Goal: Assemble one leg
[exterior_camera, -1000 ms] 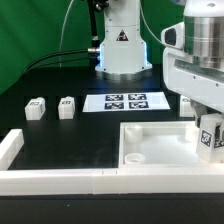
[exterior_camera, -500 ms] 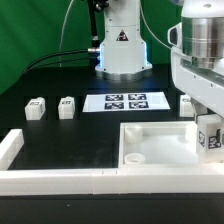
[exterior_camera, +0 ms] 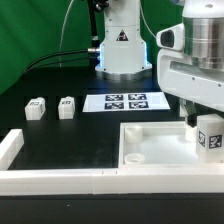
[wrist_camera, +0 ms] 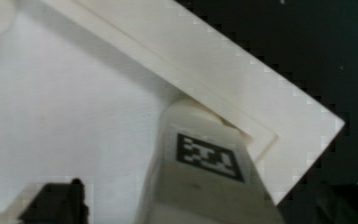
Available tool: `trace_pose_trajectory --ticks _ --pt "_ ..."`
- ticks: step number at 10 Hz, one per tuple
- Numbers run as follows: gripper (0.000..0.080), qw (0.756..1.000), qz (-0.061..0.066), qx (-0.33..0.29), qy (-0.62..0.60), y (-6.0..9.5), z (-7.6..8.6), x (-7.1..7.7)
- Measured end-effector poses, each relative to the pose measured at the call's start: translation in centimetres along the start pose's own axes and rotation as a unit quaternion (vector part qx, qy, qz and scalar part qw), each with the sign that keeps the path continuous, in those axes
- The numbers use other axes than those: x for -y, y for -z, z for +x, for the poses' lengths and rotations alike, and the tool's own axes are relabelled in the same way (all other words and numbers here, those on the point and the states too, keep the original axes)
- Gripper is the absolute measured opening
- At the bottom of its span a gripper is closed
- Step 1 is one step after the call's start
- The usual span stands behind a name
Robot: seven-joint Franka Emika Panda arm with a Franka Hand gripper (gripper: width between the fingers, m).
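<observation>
A leg [exterior_camera: 210,137], a chunky white peg with a black-and-white tag, stands upright at the near right corner of the white square tray [exterior_camera: 160,150]. My gripper [exterior_camera: 203,120] is right above it, jaws open on either side of the peg. In the wrist view the leg [wrist_camera: 208,165] runs between the two dark fingers [wrist_camera: 51,203], with a gap on each side, over the tray's corner [wrist_camera: 247,85]. Two more legs [exterior_camera: 35,107] [exterior_camera: 67,106] lie on the black table at the exterior view's left.
The marker board [exterior_camera: 127,101] lies in front of the robot base [exterior_camera: 120,50]. A white L-shaped wall [exterior_camera: 12,150] runs along the table's front and left, adjoining the tray.
The leg has sunk slightly and straightened upright in the tray's corner. The gripper body has shifted a little to the exterior view's left, and a dark finger now shows apart from the leg.
</observation>
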State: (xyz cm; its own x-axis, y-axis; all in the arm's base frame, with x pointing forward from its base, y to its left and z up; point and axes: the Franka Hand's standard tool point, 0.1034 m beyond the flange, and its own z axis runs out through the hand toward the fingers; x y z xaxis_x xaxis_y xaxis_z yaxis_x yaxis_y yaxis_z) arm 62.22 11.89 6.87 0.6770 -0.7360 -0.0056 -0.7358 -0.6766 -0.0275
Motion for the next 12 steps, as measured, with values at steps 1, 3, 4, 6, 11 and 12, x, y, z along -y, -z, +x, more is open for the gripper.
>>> trace_pose_trajectory --ticks 1,3,4,6,11,12 --pt "0.0648 0.999 -0.002 -0.002 0.051 0.00 0.00 0.00" --pt "0.0648 0.988 -0.006 -0.006 0.152 0.02 0.03 0.00" --pt "0.0648 0.978 -0.010 -0.009 0.207 0.06 -0.04 0.11" --pt "0.0648 0.951 -0.015 -0.006 0.310 0.28 0.11 0.19" --pt "0.0648 0.905 -0.017 -0.007 0.426 0.27 0.28 0.10" --pt "0.0601 0.905 -0.017 -0.007 0.426 0.27 0.28 0.10"
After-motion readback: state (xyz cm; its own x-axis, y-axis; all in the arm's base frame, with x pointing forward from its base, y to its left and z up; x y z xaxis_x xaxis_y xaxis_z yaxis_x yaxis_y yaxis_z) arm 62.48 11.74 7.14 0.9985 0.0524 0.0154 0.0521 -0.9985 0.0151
